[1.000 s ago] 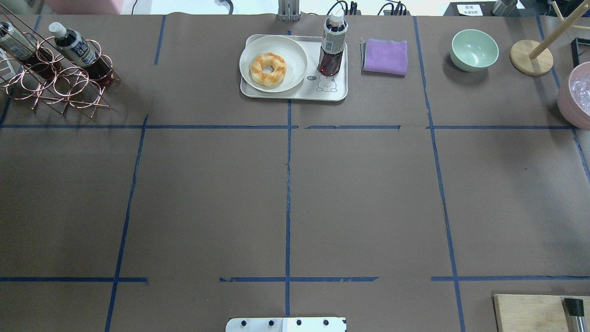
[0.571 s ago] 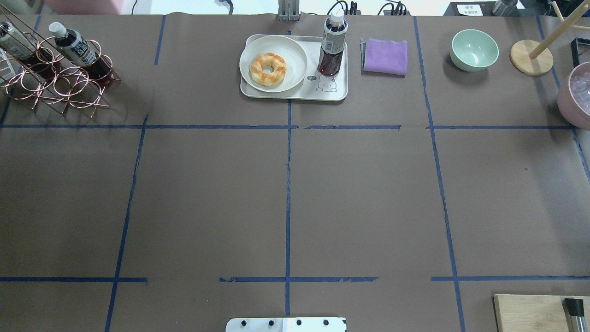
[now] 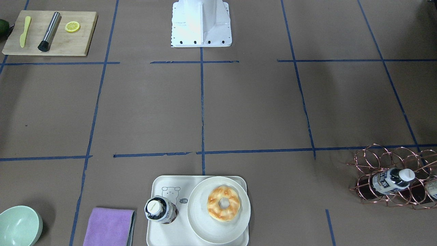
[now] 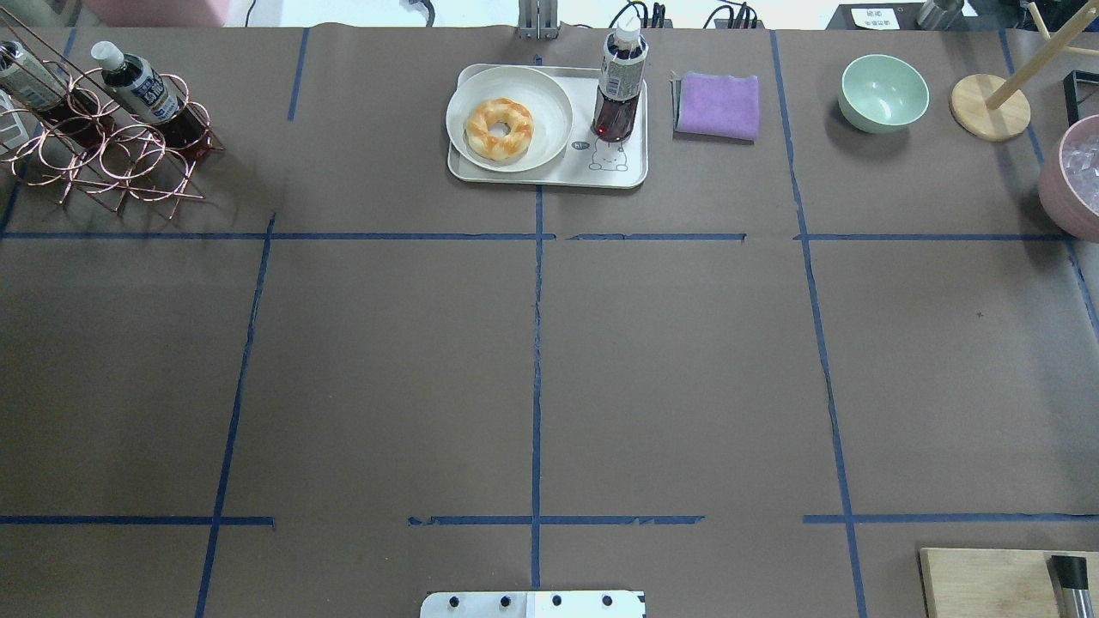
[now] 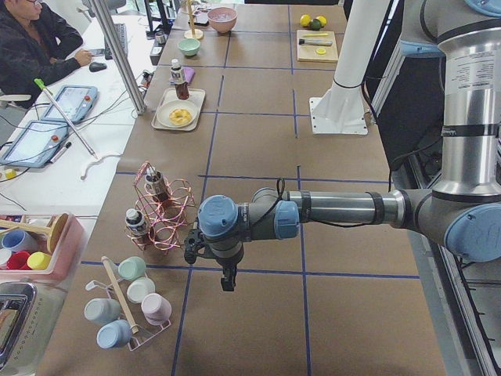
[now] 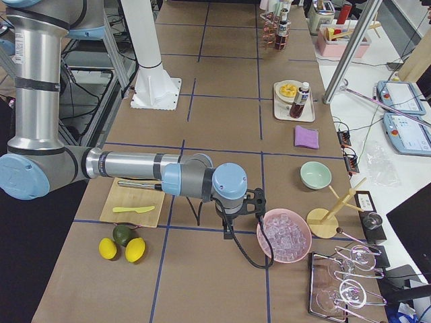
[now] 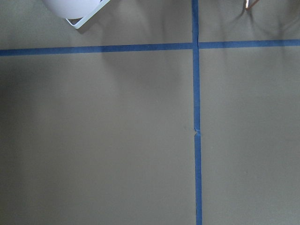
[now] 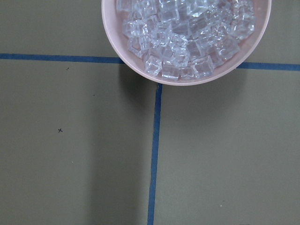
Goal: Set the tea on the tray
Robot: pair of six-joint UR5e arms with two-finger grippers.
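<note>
One tea bottle point(image 4: 620, 86) stands upright on the right part of the cream-white tray point(image 4: 549, 177), beside the cartoon animal. It also shows in the front view point(image 3: 159, 210) on the tray point(image 3: 170, 235). Two more tea bottles point(image 4: 142, 90) lie in a copper wire rack point(image 4: 112, 146) at the far left. Both grippers are away from the tray. The left gripper point(image 5: 228, 280) hangs over the table near the rack, and the right gripper point(image 6: 225, 227) hangs near the ice bowl. I cannot tell whether either is open or shut.
A round plate point(image 4: 549, 94) with a donut point(image 4: 499, 129) fills the tray's left part. A purple cloth point(image 4: 718, 105), green bowl point(image 4: 883, 92) and wooden stand point(image 4: 989, 106) lie to the right. A pink bowl of ice point(image 8: 187, 37) and a wooden board point(image 3: 51, 32) are also there.
</note>
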